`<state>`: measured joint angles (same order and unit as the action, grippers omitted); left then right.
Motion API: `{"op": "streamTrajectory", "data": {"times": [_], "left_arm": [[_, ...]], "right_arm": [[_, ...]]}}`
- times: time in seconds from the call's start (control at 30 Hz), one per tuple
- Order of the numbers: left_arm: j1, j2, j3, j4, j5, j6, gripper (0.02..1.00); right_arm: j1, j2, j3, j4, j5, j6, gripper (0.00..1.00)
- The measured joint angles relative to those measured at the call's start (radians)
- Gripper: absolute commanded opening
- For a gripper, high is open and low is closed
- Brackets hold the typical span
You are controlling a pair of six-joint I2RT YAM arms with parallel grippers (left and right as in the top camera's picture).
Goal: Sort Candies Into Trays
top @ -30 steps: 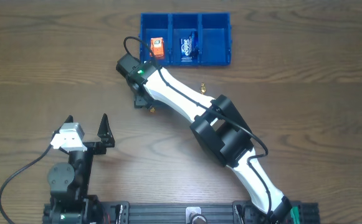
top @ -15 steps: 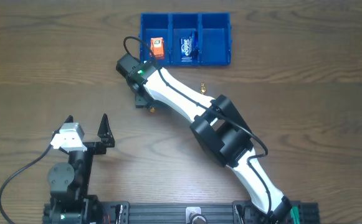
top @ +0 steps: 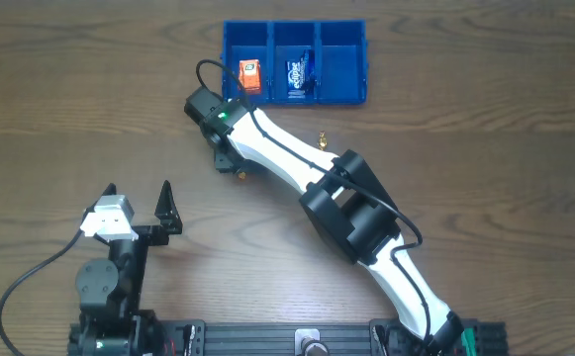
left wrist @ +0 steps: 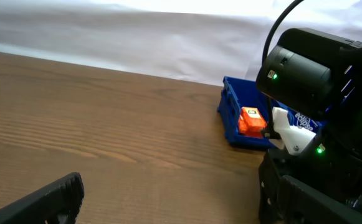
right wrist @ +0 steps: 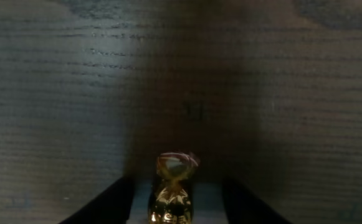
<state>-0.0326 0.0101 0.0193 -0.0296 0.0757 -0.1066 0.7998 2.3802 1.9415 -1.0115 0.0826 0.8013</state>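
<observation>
- While my right arm stretches diagonally from lower right toward upper centre of the top view, my right gripper sits low over the wooden table. It is just below the lower-left corner of the blue tray.
- State of the right gripper: spread, fingers one on each side of a gold candy. A thin gap shows on each side, so I'm not pinching it.
- That gold candy lies on the table between the fingers, twisted wrapper end pointing away from my wrist.
- The tray sits upper centre in the top view, three compartments side by side.
- An orange candy is in the left compartment and a blue-wrapped candy in the middle one.
- A second gold candy lies on the table right of my right forearm, below the tray and apart from it.
- My left gripper is at lower left of the top view, spread wide, well apart from the tray and candies.
- In the left wrist view, the tray with the orange candy is at right of frame, partly behind my right arm's black wrist.
</observation>
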Motion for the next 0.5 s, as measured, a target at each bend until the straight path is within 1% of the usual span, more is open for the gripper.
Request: {"op": "streamTrajectory", "data": {"times": [0.03,0.07,0.17,0.23,0.37,0.5], "left_arm": [[0.0,0.0,0.0,0.0,0.0,0.0,0.998],[0.0,0.0,0.0,0.0,0.0,0.0,0.996],[0.0,0.0,0.0,0.0,0.0,0.0,0.998],[0.0,0.0,0.0,0.0,0.0,0.0,0.998],[0.0,0.0,0.0,0.0,0.0,0.0,0.996],[0.0,0.0,0.0,0.0,0.0,0.0,0.998]], "right_arm": [[0.0,0.0,0.0,0.0,-0.001,0.001,0.36],[0.0,0.0,0.0,0.0,-0.002,0.0,0.336],[0.0,0.0,0.0,0.002,-0.005,0.0,0.2],[0.0,0.0,0.0,0.001,-0.006,0.0,0.134],[0.0,0.0,0.001,0.003,-0.008,0.002,0.038],[0.0,0.0,0.001,0.0,-0.009,-0.006,0.038]]}}
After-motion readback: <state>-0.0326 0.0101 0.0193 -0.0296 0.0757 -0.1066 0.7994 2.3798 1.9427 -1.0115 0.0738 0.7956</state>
